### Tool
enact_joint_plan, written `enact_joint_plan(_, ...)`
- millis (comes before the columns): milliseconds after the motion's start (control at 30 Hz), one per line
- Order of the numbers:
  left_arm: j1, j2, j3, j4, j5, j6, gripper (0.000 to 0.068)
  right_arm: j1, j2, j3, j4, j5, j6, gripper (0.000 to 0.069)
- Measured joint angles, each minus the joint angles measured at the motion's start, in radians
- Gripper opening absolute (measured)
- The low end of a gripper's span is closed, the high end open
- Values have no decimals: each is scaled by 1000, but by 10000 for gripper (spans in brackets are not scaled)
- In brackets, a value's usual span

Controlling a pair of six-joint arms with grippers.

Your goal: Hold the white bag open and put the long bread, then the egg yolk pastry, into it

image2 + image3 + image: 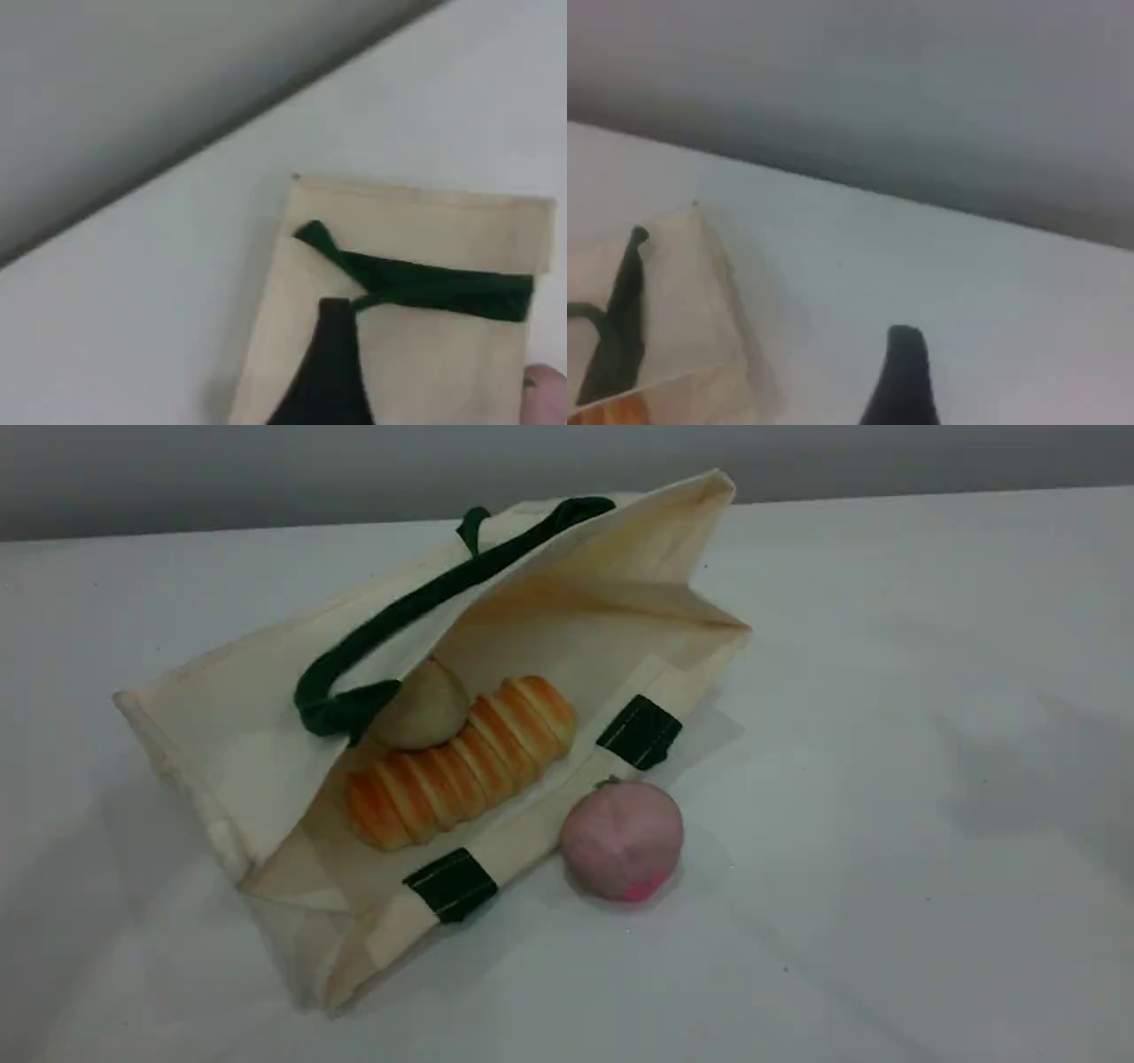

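The white bag (230, 726) lies on its side on the table with its mouth gaping toward the camera. One dark green handle (416, 602) droops across the opening. Inside lies the long bread (461, 766), golden and ridged, and the round tan egg yolk pastry (425, 708) rests against its far side. Neither arm appears in the scene view. In the left wrist view one black fingertip (332, 363) hovers over the bag (443, 354) near its handle (434, 283), holding nothing. The right wrist view has its fingertip (902, 372) over bare table, right of the bag (682, 310).
A pink ball (622, 839) sits on the table just outside the bag's mouth, touching its lower edge. It also peeks into the left wrist view as the pink ball (547, 398). A grey wall runs behind the white table.
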State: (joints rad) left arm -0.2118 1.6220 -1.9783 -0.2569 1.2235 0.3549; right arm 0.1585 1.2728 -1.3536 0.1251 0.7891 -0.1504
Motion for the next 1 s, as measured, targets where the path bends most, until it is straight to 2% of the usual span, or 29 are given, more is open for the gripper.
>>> enact_joint_plan(167, 0, -114, 12, 37, 0, -54, 591, 0, -186, 0, -82, 94, 65, 541)
enact_joint_plan(300, 0, -217, 67, 49, 0, -56, 591, 1, -339, 0, -165, 197, 101, 541)
enact_joint_plan(467, 0, -368, 212, 49, -1, -56, 591, 2, -536, 14, -151, 324, 96, 541)
enact_joint_plan(567, 0, -459, 311, 49, -1, -56, 591, 2, -659, 48, -112, 352, 93, 541)
enact_joint_plan(833, 0, -757, 634, 48, -2, -57, 590, 2, -955, 218, -35, 354, 77, 541)
enact_joint_plan(1000, 0, -965, 821, 36, -31, -58, 590, 2, -1085, 364, 68, 352, 19, 541)
